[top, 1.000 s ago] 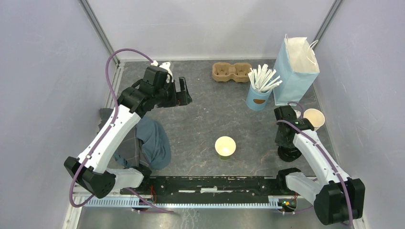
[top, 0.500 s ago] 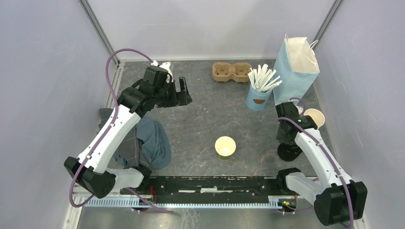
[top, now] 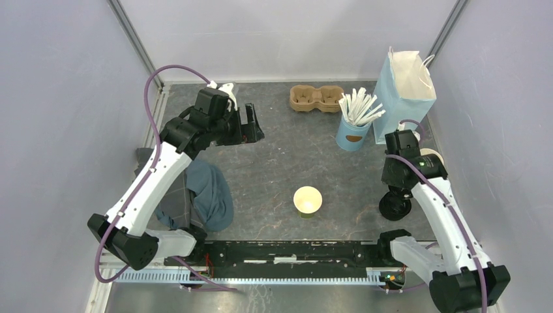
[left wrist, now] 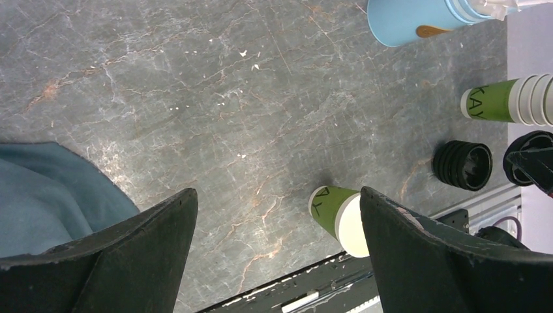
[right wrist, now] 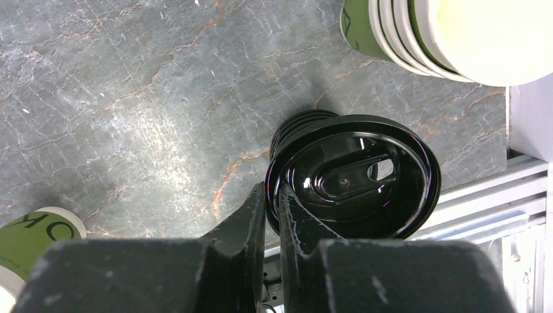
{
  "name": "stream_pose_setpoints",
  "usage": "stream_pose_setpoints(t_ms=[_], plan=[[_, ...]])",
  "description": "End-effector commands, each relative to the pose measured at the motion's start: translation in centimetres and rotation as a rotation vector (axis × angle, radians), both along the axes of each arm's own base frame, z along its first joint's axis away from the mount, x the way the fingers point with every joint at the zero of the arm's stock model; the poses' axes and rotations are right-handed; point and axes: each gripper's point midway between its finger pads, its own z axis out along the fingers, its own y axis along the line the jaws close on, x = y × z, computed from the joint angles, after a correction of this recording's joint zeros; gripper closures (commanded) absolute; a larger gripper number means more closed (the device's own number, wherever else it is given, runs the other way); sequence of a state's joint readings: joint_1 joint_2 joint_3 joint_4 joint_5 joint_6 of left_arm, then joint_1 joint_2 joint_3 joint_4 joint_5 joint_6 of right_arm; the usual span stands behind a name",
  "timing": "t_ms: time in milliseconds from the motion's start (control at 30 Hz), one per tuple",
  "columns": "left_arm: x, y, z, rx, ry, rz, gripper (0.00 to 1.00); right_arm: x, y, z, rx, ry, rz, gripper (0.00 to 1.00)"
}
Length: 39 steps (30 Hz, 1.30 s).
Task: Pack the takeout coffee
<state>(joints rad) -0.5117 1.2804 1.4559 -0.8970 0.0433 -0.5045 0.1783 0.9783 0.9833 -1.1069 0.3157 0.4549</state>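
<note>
The takeout coffee cup [top: 307, 200], green paper with a cream inside, stands open-topped at the table's middle front, and it also shows in the left wrist view [left wrist: 332, 212]. My right gripper [top: 399, 190] [right wrist: 272, 190] is shut on the rim of a round black lid [right wrist: 355, 176], held a little above a stack of black lids [right wrist: 303, 127] at the right front. High over the back left of the table, my left gripper [top: 253, 127] [left wrist: 277, 195] hangs wide open with nothing in it. The blue bag [top: 405, 98] stands open at the back right.
A stack of green cups [top: 430, 160] [right wrist: 404, 32] stands by the right wall. A light-blue cup of white sticks [top: 354, 130] and a brown cup carrier [top: 316, 98] are at the back. A blue cloth [top: 205, 195] lies at the left front.
My right gripper has closed on a lid's rim and drawn up from the lid stack. The left arm has barely moved.
</note>
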Motion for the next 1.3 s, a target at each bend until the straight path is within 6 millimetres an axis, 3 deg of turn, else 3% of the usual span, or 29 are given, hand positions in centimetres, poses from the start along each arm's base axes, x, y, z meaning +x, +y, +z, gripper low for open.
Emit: stream_pose_setpoints(t_ms=[0, 100, 200, 333, 367, 533, 733, 833, 1100, 1267], plan=[[-0.4, -0.7, 1.5, -0.066, -0.007, -0.013, 0.0, -0.1, 0.1, 0.8, -0.005, -0.026, 0.079, 0.86], [-0.8, -1.5, 2.1, -0.123, -0.011, -0.037, 0.0, 1.6, 4.0, 2.0, 0.133, -0.104, 0.314, 0.86], [-1.2, -2.8, 3.4, -0.213, -0.021, -0.071, 0.0, 3.0, 9.7, 5.2, 0.357, -0.253, 0.567, 0.85], [-2.1, -5.8, 6.7, -0.437, -0.053, -0.163, 0.0, 3.7, 17.2, 12.4, 0.743, -0.464, 0.823, 0.84], [-2.7, -6.6, 7.5, -0.517, -0.035, -0.187, 0.0, 3.6, 19.2, 15.4, 0.857, -0.539, 0.885, 0.84], [-4.0, -8.6, 12.2, -0.831, -0.069, -0.254, 0.0, 1.1, 24.1, 25.2, 1.17, -0.759, 1.067, 0.8], [-5.3, -9.4, 16.9, -0.984, -0.145, -0.299, 0.0, -2.3, 26.3, 30.8, 1.414, -0.858, 1.14, 0.8], [-6.3, -9.7, 18.2, -1.023, -0.167, -0.31, 0.0, -3.0, 26.2, 32.0, 1.473, -0.886, 1.137, 0.81], [-8.0, -10.9, 19.4, -1.058, -0.165, -0.345, 0.0, -3.3, 26.0, 31.9, 1.508, -0.886, 1.113, 0.81], [-8.5, -11.7, 19.0, -1.053, -0.141, -0.356, 0.0, -3.6, 25.8, 31.8, 1.536, -0.888, 1.106, 0.82]])
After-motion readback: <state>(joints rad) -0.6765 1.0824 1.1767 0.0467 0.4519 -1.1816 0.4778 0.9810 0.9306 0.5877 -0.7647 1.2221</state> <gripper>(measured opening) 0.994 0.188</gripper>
